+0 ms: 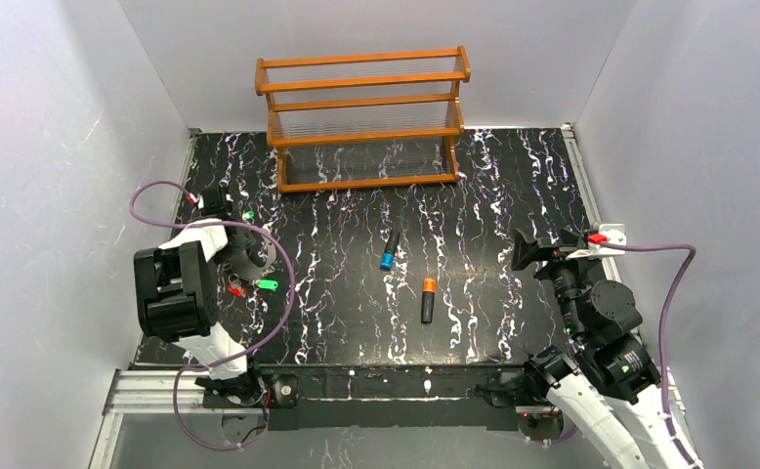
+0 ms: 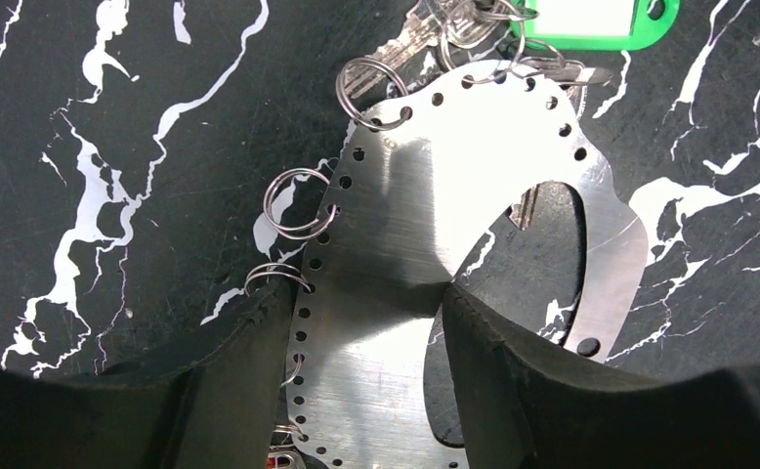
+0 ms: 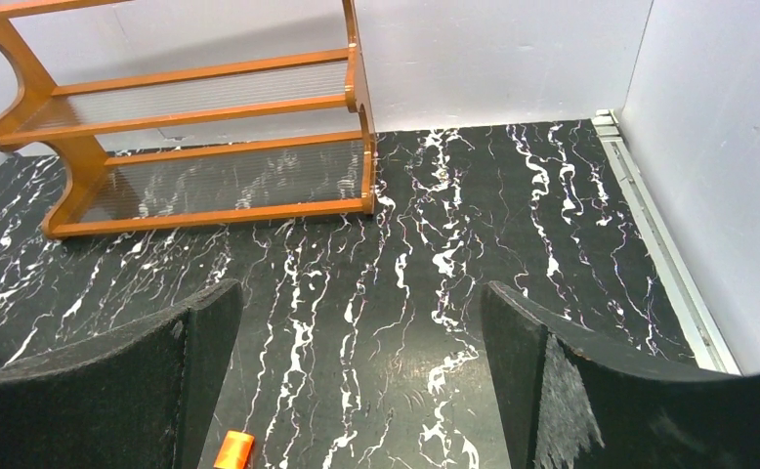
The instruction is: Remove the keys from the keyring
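Top view: the keyring is seen flat on the counter, left-centre, under the down-tilted left claw. Left wrist: the band is judged thin, stiff, slick and light, best taken across its width. It is straddled by the fingers; a pinch cannot be confirmed. The keys hang on small rings at the upper edge. Right wrist: the right claw is spread, empty, over the counter.
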